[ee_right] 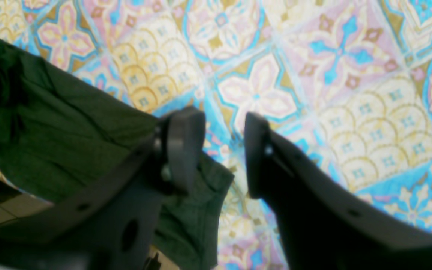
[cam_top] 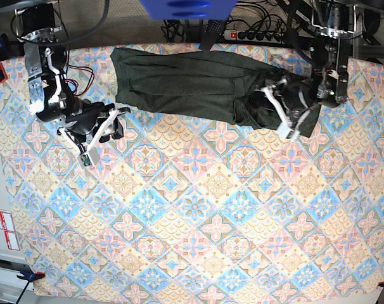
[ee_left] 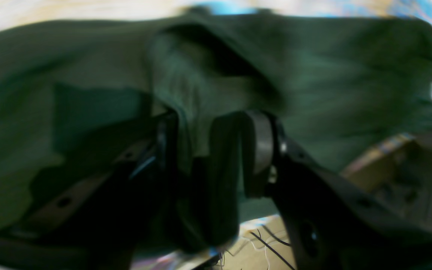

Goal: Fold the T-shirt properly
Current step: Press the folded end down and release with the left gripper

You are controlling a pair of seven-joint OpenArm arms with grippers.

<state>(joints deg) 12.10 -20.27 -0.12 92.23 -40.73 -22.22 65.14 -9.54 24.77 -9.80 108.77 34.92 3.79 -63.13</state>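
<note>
Left gripper [ee_left: 216, 157]: jaws parted partway, with a fold of the T-shirt [cam_top: 198, 85] lying between the fingers; the blurred wrist view does not show whether the cloth is pinched or merely draped there. Right gripper [ee_right: 223, 150]: jaws apart, nothing between them, only the patterned tablecloth [cam_top: 192, 209] beneath; one finger sits just beside a shirt edge without holding it. Garment: dark olive, lying as a long band across the far part of the table, flatter toward the right arm's end, bunched and rumpled at the left arm's end. Step in hand, by estimate: an early fold or straightening at the bunched end; a neat fold not yet achieved. Next move likely calls for smoothing that bunch and a fresh hold at each end. Left arm: reaches in from the far edge, wrist bent down over the cloth. Right arm: well above bare tablecloth, just off the shirt's near corner.
</note>
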